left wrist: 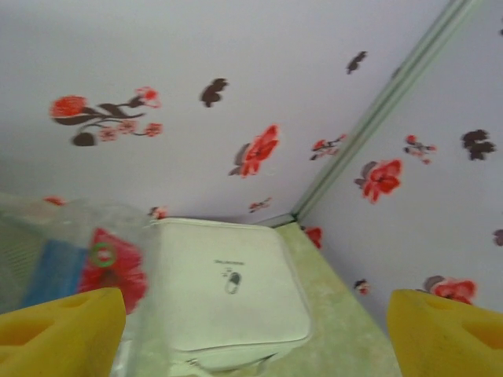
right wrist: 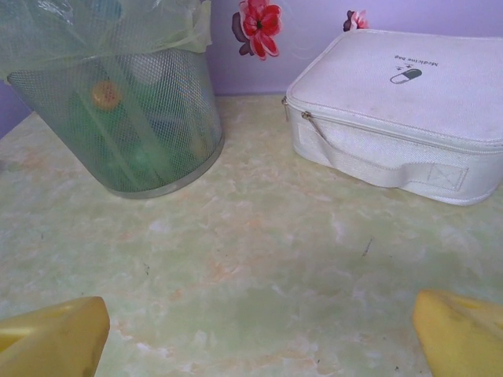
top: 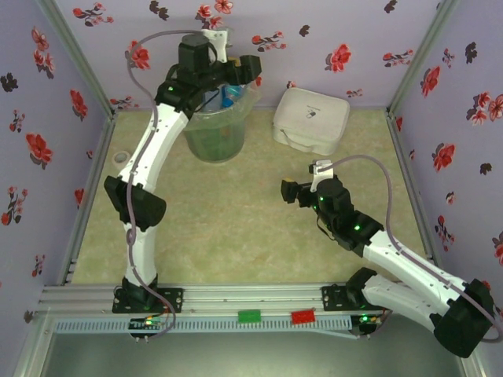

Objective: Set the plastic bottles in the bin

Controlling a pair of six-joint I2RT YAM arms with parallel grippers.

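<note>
The bin (top: 211, 129) stands at the back left, a green mesh bucket (right wrist: 118, 102) lined with a clear bag. Several plastic bottles (right wrist: 137, 129) lie inside it, one with a blue label (top: 228, 96). My left gripper (top: 253, 75) hovers over the bin's right rim, open, with its yellow fingers wide apart and nothing between them (left wrist: 255, 330). A blurred clear bottle with blue and red patches (left wrist: 75, 259) shows beside the left finger. My right gripper (top: 288, 191) hangs well above bare table, open and empty (right wrist: 255, 338), facing the bin.
A white zipped box (top: 310, 119) with a pill logo (right wrist: 405, 75) sits right of the bin near the back wall. Flowered walls enclose the table (top: 236, 220) on three sides. A small ring (top: 120, 156) lies at the left edge.
</note>
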